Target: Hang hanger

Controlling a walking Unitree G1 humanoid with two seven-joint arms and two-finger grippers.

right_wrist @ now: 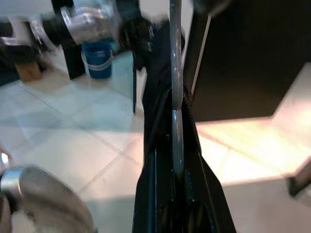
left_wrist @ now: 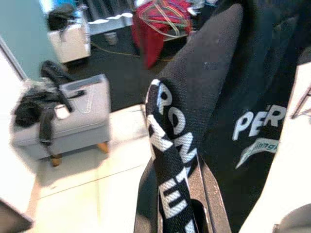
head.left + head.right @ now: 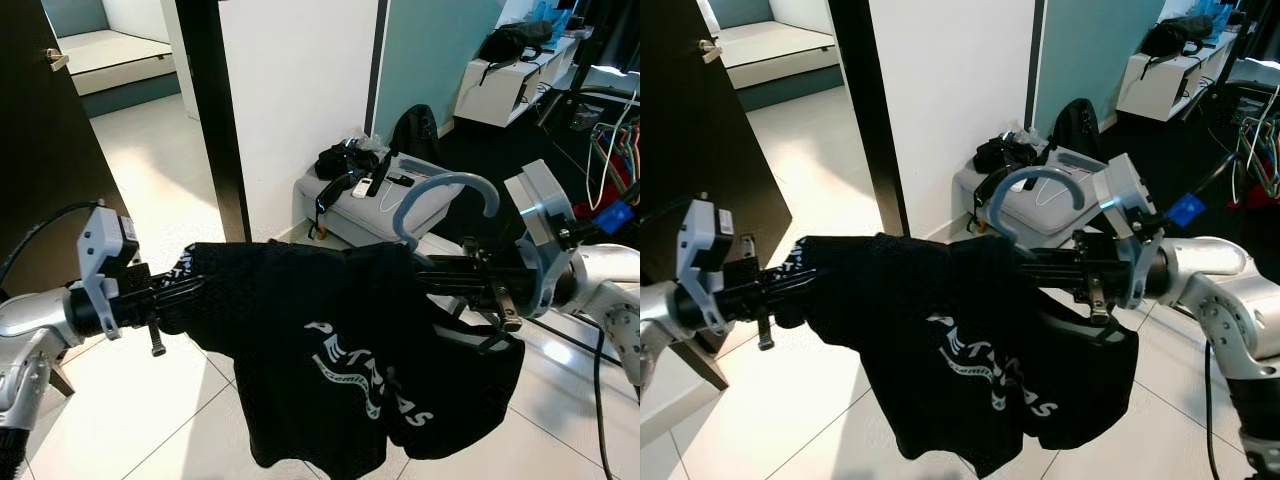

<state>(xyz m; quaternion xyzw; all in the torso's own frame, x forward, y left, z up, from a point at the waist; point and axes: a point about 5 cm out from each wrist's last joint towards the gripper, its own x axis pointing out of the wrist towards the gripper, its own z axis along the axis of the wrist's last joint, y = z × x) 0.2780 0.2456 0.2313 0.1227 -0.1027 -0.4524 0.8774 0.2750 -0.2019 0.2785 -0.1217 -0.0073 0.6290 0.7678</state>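
A black shirt [image 3: 340, 350] with white lettering hangs on a hanger whose pale blue hook [image 3: 445, 190] curves up above it. I hold it level in front of me, above the tiled floor. My left gripper [image 3: 185, 290] is shut on the shirt's left shoulder end; in the left wrist view a lettered fabric band [image 2: 170, 160] runs between its fingers [image 2: 206, 204]. My right gripper [image 3: 435, 272] is shut on the hanger just below the hook; in the right wrist view the hanger's thin bar [image 1: 176, 97] is clamped between the fingers. The shirt hides the rest of the hanger.
A black door frame post [image 3: 215, 120] and white wall stand straight ahead. A dark door [image 3: 40, 150] is at the left. A grey ottoman [image 3: 400, 205] with black items sits by the wall. At the far right are a white cabinet [image 3: 505, 85] and cables [image 3: 615, 150].
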